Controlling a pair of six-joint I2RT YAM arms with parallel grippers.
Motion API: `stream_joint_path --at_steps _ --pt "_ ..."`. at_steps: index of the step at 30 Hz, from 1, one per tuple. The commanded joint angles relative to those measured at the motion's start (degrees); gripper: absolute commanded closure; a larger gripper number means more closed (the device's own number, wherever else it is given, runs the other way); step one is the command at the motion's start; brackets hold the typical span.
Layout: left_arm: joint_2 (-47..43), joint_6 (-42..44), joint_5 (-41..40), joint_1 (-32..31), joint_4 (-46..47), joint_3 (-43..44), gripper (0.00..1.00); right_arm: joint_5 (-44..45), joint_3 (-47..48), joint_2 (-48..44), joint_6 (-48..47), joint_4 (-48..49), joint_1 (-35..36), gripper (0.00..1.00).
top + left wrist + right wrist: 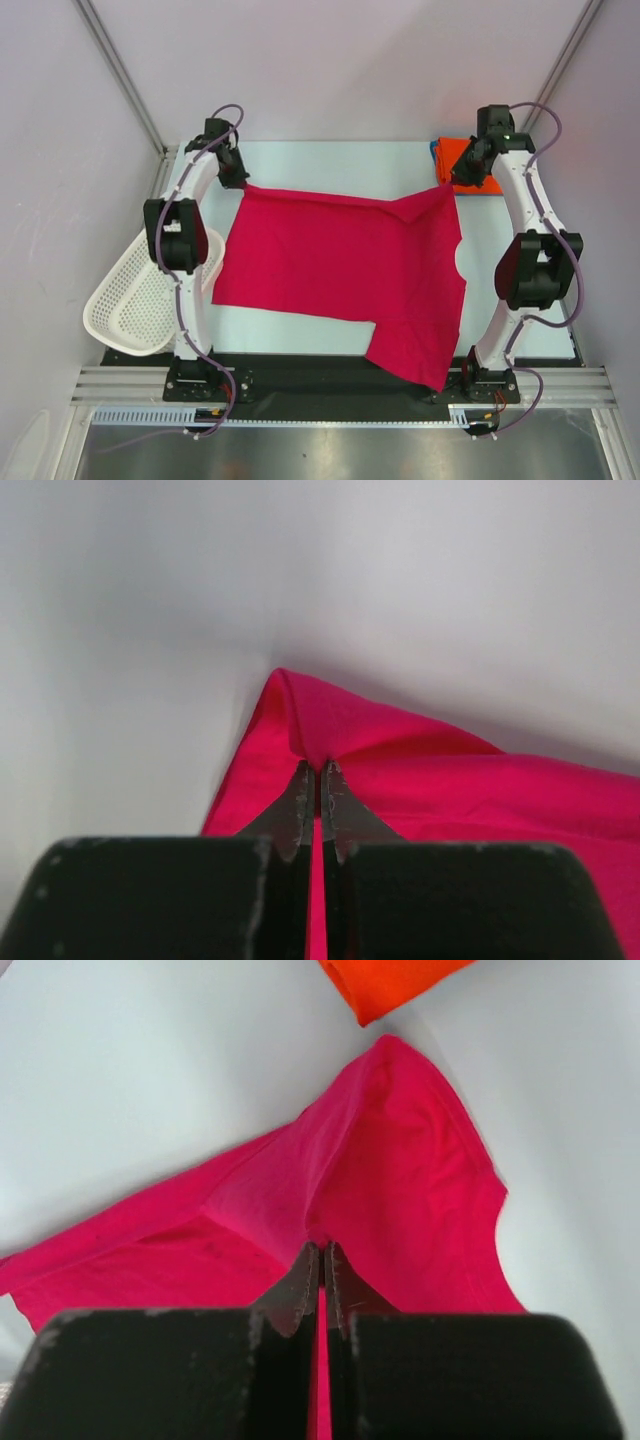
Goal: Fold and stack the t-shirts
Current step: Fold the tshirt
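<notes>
At the wrists, left hand [318,772] and right hand [322,1252] pinch the crimson t-shirt [340,255]; basket [125,310] shows only overhead.

Two arms are shown, the left arm [192,310] and the right arm [527,195], each built of curved white link shells joined by bulky black joint housings. Thin purplish-grey cables [232,108] are looped along each arm. The left gripper [317,772] and the right gripper [321,1252] are formed of wide black blocks with speckled, worn edges, tipped by thin dark tapered fingers [300,805] with scuffed grey surfaces.
</notes>
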Motion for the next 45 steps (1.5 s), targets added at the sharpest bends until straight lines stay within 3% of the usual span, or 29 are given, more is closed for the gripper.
stream_joint_path --at_steps 1,10,21,45 --pt "-3.36 2.10 -1.29 1.30 -3.39 1.94 1.00 -3.29 0.32 -3.84 0.57 -4.52 -2.23 1.00" --pt "-7.14 3.24 -1.03 1.30 -6.65 -0.16 1.00 -6.11 -1.60 -7.78 -0.48 -8.92 -3.90 1.00" --pt "-15.05 3.86 -1.55 1.30 -5.16 -13.34 0.99 -8.40 -10.31 -13.86 -0.92 -8.65 -5.48 1.00" --pt "-16.03 4.65 -7.09 1.21 -5.50 -21.97 1.00 -11.48 -24.55 -20.72 -0.22 -7.86 -5.13 1.00"
